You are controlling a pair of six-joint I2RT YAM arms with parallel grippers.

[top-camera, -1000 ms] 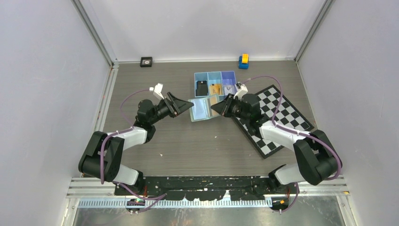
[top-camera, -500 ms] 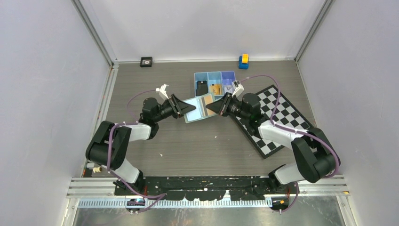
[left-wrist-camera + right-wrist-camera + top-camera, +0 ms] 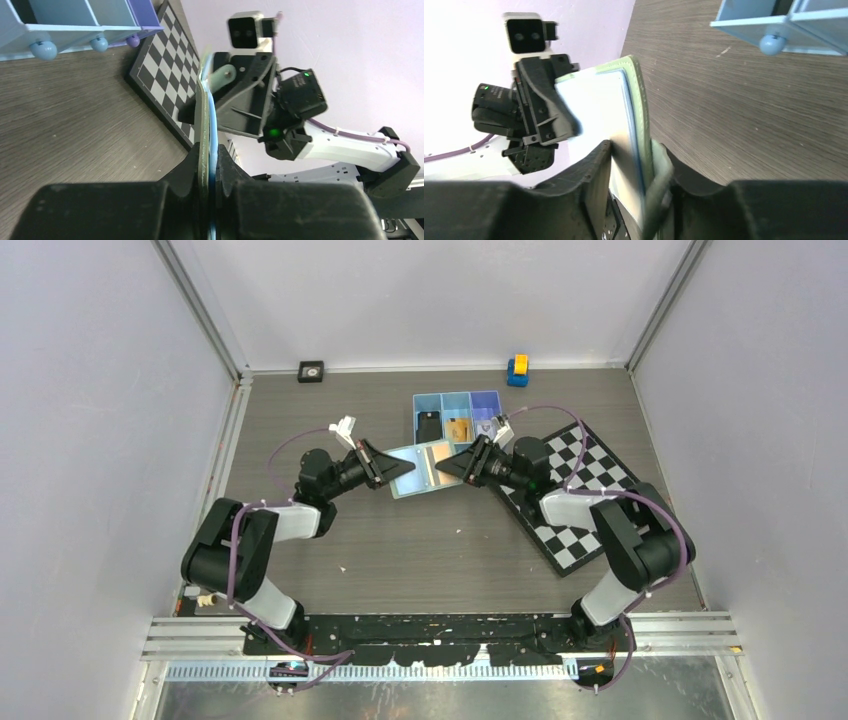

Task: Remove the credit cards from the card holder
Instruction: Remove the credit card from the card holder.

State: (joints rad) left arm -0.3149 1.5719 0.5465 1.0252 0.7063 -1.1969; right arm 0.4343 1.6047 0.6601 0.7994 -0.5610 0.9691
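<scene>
The card holder (image 3: 420, 468), a sage-green wallet with pale blue inner faces, hangs spread open above the table between both arms. My left gripper (image 3: 398, 470) is shut on its left edge; the left wrist view shows the green and blue layers (image 3: 204, 125) pinched between the jaws. My right gripper (image 3: 452, 466) stands open around the right edge (image 3: 636, 90), with the side tab bent against one finger. A tan strip shows on the wallet's right half. A black card (image 3: 428, 426) and a gold-orange card (image 3: 458, 428) lie in the blue tray (image 3: 458, 398).
The blue three-compartment tray stands just behind the wallet. A checkerboard mat (image 3: 590, 490) lies under the right arm. A yellow and blue toy (image 3: 517, 369) and a small black square object (image 3: 311, 370) sit by the back wall.
My left gripper has moved in and closed on the wallet's left edge. The right jaws have widened around the right edge. The wallet has shifted slightly left.
</scene>
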